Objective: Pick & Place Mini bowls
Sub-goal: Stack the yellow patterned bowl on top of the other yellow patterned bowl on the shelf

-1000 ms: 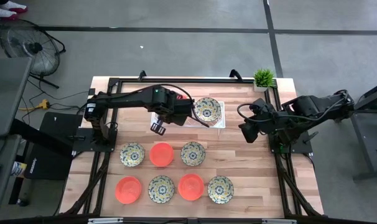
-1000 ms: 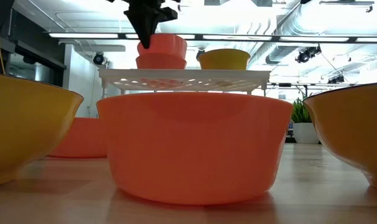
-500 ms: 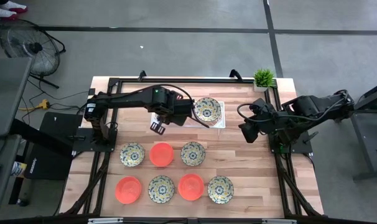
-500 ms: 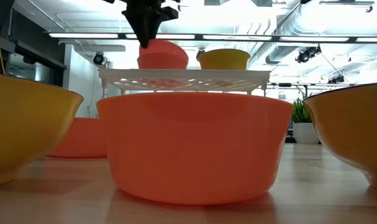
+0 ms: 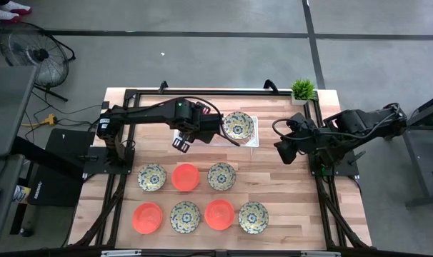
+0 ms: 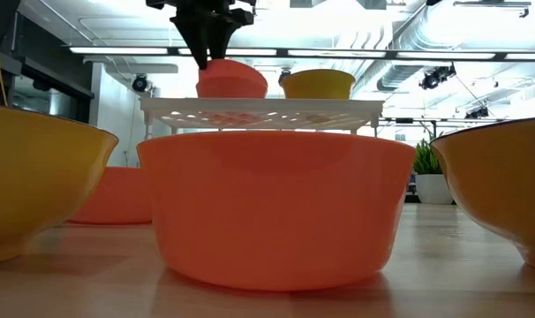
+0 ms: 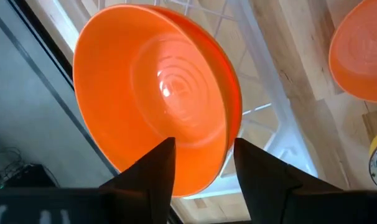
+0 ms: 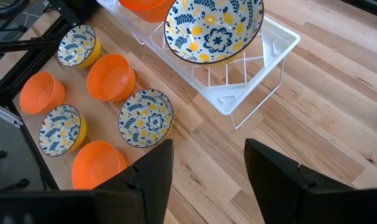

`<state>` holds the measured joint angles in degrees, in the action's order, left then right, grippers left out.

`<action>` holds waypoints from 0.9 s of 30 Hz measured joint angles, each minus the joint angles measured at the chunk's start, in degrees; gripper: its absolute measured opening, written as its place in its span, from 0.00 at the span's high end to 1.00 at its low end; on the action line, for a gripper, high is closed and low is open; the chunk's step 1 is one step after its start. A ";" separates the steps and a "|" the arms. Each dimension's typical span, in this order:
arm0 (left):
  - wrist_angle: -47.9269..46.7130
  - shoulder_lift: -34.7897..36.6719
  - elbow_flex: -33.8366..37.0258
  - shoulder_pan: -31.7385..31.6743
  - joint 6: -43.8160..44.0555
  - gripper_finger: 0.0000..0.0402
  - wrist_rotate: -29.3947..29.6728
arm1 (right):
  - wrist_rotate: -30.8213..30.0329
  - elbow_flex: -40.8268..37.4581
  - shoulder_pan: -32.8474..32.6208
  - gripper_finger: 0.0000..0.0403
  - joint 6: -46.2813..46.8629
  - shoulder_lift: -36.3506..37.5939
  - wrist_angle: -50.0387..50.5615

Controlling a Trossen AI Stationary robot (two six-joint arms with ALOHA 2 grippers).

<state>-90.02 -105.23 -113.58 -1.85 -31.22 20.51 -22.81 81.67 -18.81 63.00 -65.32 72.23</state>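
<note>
Table [image 5: 288, 193]: pale wood planks, framed by black rails.

Left arm: reaches from the left edge across to the tray at the far middle. Left gripper [image 7: 201, 165] sits over the orange bowls in the tray, jaws apart, straddling the rim without clamping it.

Right arm: folded at the right edge. Right gripper [image 5: 282, 151] hangs well clear of the bowls, jaws part open, holding nothing.

Tray [image 8: 263, 59]: white, lattice bottom, raised on wire legs, far middle of the table. It holds nested orange bowls [image 7: 154, 93] on its left and one floral bowl [image 8: 213, 28] just beside them on its right.

Loose bowls: seven on the near half in two rows, orange bowl [image 5: 185, 176] and floral bowl [image 5: 221, 175] alternating, each near its neighbours but apart.

Handling, judged: bowls look light, rigid and glossy, so likely slippery; possibly breakable. Best hold is a pinch across the rim, one finger inside, one outside.

Obstructions: tray wall and the neighbouring floral bowl crowd the stack.

Potted plant [image 5: 301, 90]: far right corner, out of the way.
</note>
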 joint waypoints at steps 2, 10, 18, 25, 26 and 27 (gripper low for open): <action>0.00 0.00 -0.02 0.00 0.00 0.61 0.68 | 0.02 0.00 0.00 0.54 -0.02 0.00 0.00; 0.03 0.02 -5.29 0.00 0.26 0.60 2.54 | 0.28 0.00 0.02 0.54 -0.02 0.02 0.02; 0.01 0.07 -8.61 0.01 5.66 0.60 0.02 | 0.51 0.00 0.02 0.54 -0.02 0.02 0.05; 0.22 0.60 -8.60 0.02 11.61 0.62 3.31 | -0.83 0.00 0.02 0.54 -0.02 0.02 0.07; 0.64 1.16 -8.59 0.00 11.69 0.63 3.31 | -0.83 0.00 0.02 0.54 -0.02 0.02 0.07; 1.38 1.68 -8.62 0.00 11.76 0.64 3.09 | -0.83 0.00 0.02 0.54 -0.02 0.02 0.07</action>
<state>-88.64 -103.55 -122.21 -1.85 -19.46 23.60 -23.64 81.67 -18.79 62.98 -65.30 72.29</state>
